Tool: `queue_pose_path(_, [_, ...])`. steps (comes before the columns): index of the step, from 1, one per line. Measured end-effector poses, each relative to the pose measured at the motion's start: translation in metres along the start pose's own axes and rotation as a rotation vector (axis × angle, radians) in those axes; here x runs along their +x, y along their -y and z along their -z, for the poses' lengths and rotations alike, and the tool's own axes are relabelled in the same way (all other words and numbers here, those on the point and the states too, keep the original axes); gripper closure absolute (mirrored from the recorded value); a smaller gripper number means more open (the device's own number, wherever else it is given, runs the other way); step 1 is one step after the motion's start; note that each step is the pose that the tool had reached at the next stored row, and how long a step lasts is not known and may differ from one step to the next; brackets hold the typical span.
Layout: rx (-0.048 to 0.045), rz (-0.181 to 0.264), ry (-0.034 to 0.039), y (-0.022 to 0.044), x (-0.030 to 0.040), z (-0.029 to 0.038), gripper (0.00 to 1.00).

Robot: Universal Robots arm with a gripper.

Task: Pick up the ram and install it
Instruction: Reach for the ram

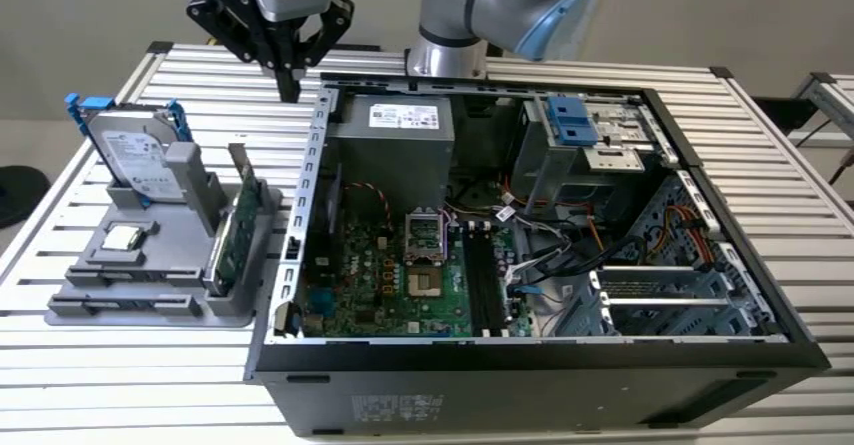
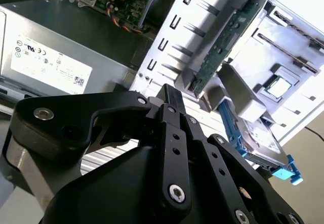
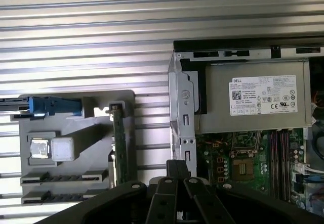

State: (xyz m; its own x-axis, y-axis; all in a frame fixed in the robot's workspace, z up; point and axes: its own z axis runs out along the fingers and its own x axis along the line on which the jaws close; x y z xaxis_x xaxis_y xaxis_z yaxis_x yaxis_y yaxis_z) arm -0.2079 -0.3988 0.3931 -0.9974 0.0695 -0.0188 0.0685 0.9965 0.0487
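My gripper hangs high over the slatted table, past the back corner of the open computer case on the exterior view's left. Its black fingers are shut together with nothing between them, and they look the same in the first wrist view. The ram is hidden or out of view. The motherboard's long black memory slots lie inside the case, well below and away from the gripper. Beside the case stands a grey parts holder.
The holder carries a silver hard drive with blue rails, a square chip and a green expansion card on edge. A grey power supply fills the case's back corner. The arm's base stands behind.
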Motion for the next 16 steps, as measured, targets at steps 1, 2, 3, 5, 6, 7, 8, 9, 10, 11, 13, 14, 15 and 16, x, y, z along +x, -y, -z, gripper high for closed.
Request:
queue_pose_path(1, [0.0, 0.0, 0.0, 0.0001, 0.0009, 0.0, 1.0])
queue_pose_path(2, [-0.0001, 0.0, 0.0, 0.0001, 0.0019, 0.0, 1.0])
queue_pose_path(3, [0.0, 0.0, 0.0, 0.0002, 0.0028, 0.0, 1.0])
queue_pose_path(5, [0.0, 0.0, 0.0, 0.0003, 0.0047, 0.0001, 1.0])
queue_pose_path(6, [0.0, 0.0, 0.0, 0.0004, 0.0057, 0.0001, 1.0])
queue_pose_path(7, [0.0, 0.0, 0.0, 0.0005, 0.0066, 0.0001, 1.0])
queue_pose_path(8, [0.0, 0.0, 0.0, 0.0005, 0.0076, 0.0002, 1.0])
queue_pose_path(9, [0.0, 0.0, 0.0, 0.0006, 0.0087, 0.0002, 1.0])
queue_pose_path(10, [0.0, 0.0, 0.0, 0.0007, 0.0096, 0.0002, 1.0])
queue_pose_path(11, [0.0, 0.0, 0.0, 0.0007, 0.0106, 0.0002, 1.0])
queue_pose_path(13, [0.0, 0.0, 0.0, 0.0009, 0.0126, 0.0003, 1.0])
queue_pose_path(14, [-0.0001, 0.0, 0.0001, 0.0009, 0.0136, 0.0003, 1.0])
queue_pose_path(15, [-0.0001, 0.0, 0.0001, 0.001, 0.0145, 0.0003, 1.0])
queue_pose_path(16, [0.0, 0.0, 0.0, 0.0011, 0.0156, 0.0003, 1.0])
